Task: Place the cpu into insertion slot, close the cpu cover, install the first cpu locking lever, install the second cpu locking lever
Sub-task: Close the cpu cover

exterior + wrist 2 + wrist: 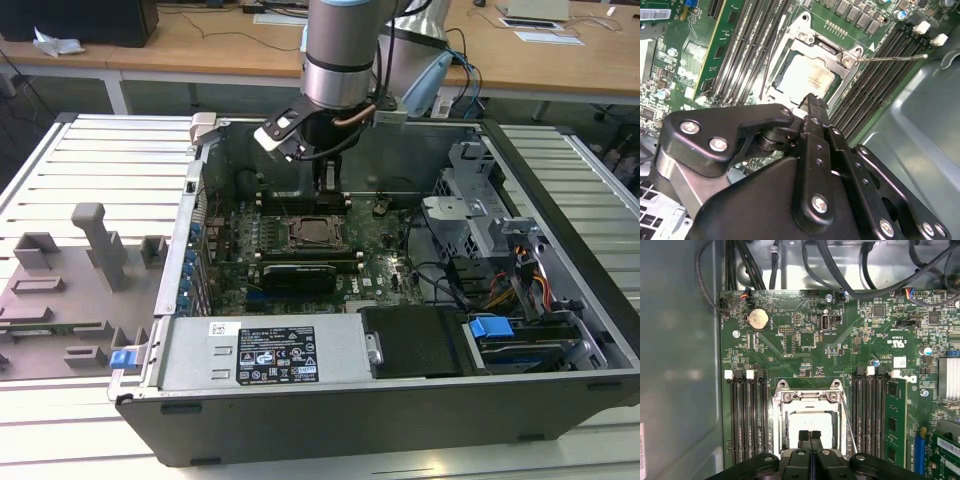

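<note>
You'll find the gripper (pixel 328 186) reaching down into the open computer case (pixel 400 420), which stands on the slatted tabletop (pixel 90 150). Its fingers are pressed together with nothing between them, and in both wrist views the tips hover just over one edge of the cpu (pixel 810 420). The cpu lies flat in the insertion slot (pixel 318 233), around the middle of the motherboard (pixel 790 352), between two banks of long black memory slots (pixel 747 415). The cpu cover (pixel 784 422) looks to be down over the chip, its frame around the pale metal top, which shows through the window. In the second wrist view, a thin lever rod (pixel 890 57) runs out from one corner of the socket across the memory slots. You cannot tell from these views whether it is latched
</note>
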`<state>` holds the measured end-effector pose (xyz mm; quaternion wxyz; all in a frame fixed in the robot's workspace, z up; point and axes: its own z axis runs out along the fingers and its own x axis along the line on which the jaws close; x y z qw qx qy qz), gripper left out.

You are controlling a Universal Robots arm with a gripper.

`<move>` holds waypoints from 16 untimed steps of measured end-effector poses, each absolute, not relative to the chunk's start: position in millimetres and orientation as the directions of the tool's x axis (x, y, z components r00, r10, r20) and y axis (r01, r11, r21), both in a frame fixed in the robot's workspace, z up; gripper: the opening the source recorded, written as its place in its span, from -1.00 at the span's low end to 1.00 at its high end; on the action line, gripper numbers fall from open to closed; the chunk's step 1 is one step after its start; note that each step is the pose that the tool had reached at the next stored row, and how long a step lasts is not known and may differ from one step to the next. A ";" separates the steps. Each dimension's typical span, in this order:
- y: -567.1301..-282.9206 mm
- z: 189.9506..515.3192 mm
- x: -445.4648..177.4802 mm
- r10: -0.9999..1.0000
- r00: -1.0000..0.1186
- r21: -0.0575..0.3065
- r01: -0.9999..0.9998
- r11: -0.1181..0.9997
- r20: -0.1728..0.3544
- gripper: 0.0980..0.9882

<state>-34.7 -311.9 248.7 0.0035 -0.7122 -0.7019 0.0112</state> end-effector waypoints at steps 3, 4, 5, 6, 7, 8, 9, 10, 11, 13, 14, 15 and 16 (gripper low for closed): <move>-311.8 257.0 -34.8 1.000 0.014 -0.021 1.000 -0.015 -0.012 -0.98; -311.8 260.6 -34.8 1.000 0.014 -0.021 1.000 -0.015 -0.012 -0.98; -311.8 262.3 -34.8 1.000 0.014 -0.021 1.000 -0.015 -0.012 -0.98; -311.8 264.0 -34.8 1.000 0.014 -0.021 1.000 -0.015 -0.012 -0.98; -311.8 266.8 -34.8 1.000 0.014 -0.021 1.000 -0.015 -0.012 -0.98; -311.8 271.1 -34.8 1.000 0.014 -0.021 1.000 -0.015 -0.012 -0.98; -311.8 274.0 -34.8 1.000 0.014 -0.021 1.000 -0.015 -0.012 -0.98; -311.8 275.5 -34.8 1.000 0.015 -0.021 1.000 -0.015 -0.012 -0.98; -311.8 276.2 -34.8 1.000 0.014 -0.021 1.000 -0.015 -0.012 -0.98; -311.8 276.5 -34.7 1.000 0.014 -0.020 1.000 -0.015 -0.012 -0.98; -311.8 276.6 -34.8 1.000 0.014 -0.021 1.000 -0.015 -0.012 -0.98; -311.8 276.6 -34.8 1.000 0.014 -0.021 1.000 -0.015 -0.012 -0.98; -311.8 276.7 -34.8 1.000 0.014 -0.021 1.000 -0.015 -0.012 -0.98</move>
